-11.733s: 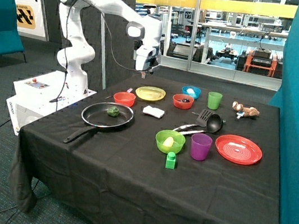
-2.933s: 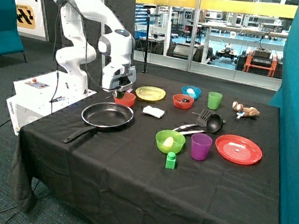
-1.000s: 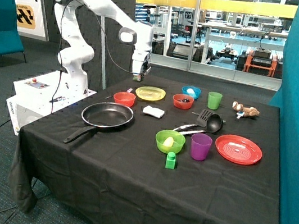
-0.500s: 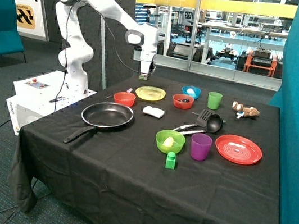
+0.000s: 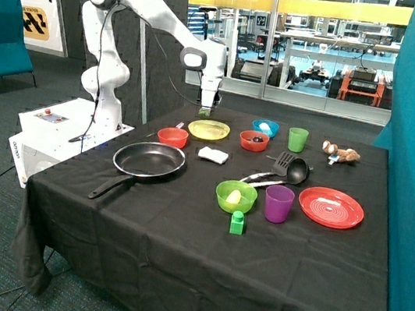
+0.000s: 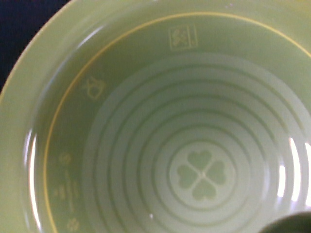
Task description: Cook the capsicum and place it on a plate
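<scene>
Capsicum [image 5: 204, 112] hung clamped in your gripper's [image 5: 204, 110] jaws, directly above the yellow plate [image 5: 208, 130]; your release would drop it straight down.

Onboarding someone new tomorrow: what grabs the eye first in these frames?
The white arm reaching over the far side of the table, its gripper holding a small green capsicum just above the yellow plate. Next, the empty black frying pan at the near edge, and the red plate beside the purple cup.

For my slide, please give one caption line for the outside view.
Franka gripper holds the green capsicum above the yellow plate, frying pan empty.
</scene>
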